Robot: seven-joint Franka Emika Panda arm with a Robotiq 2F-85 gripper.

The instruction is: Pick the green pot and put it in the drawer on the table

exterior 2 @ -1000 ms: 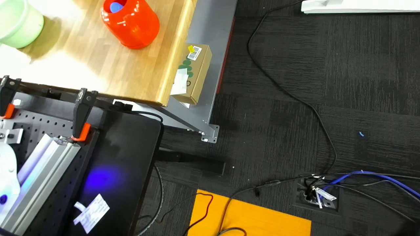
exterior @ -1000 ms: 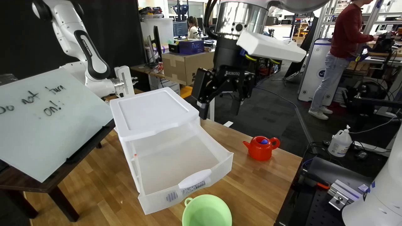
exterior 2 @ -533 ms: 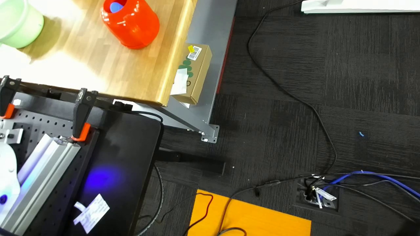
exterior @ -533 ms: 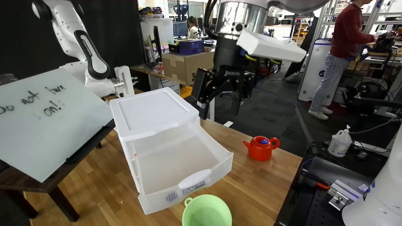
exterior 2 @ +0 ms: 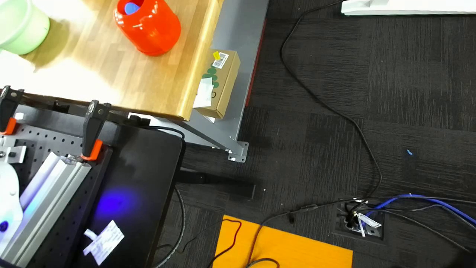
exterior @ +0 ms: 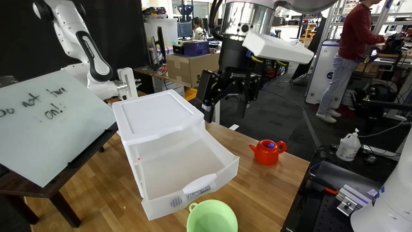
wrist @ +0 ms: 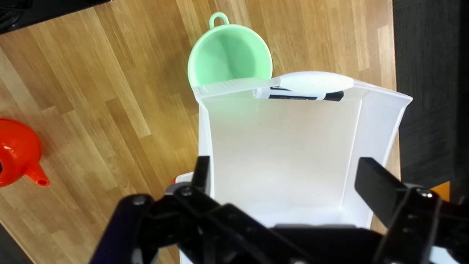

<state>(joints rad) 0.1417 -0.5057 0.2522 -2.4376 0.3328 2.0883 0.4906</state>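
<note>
Wrist view: a black two-fingered gripper (wrist: 284, 165) is hanging over a white translucent plastic drawer (wrist: 373, 124), its fingers (wrist: 379, 190) standing wide apart. Just past the drawer's front, a light green round plastic pot (wrist: 229, 55) is sitting upright on a light brown wooden-topped table (wrist: 110, 73), a small loop handle (wrist: 218, 15) pointing away from the drawer. The drawer's front edge is overlapping the pot's rim and hiding whether the two are touching. A white, black-capped marker (wrist: 298, 97) is lying just beside the drawer's oval handle (wrist: 316, 81), and a glossy red round teapot (wrist: 18, 154) is showing partly at the left.

In an exterior view, a white boxy plastic unit (exterior: 157, 112) is standing on the table, the drawer jutting from it. The gripper is pointing down, fingers spread. The pot is sitting near the drawer's front, cut off at the bottom of the view, and a blue object (exterior: 271, 145) is showing in the teapot's opening.

In an exterior view, a black-and-orange clamp (exterior 2: 95, 130) is standing at the table's edge; the pot, partly cut off, is sitting apart from the teapot.
</note>
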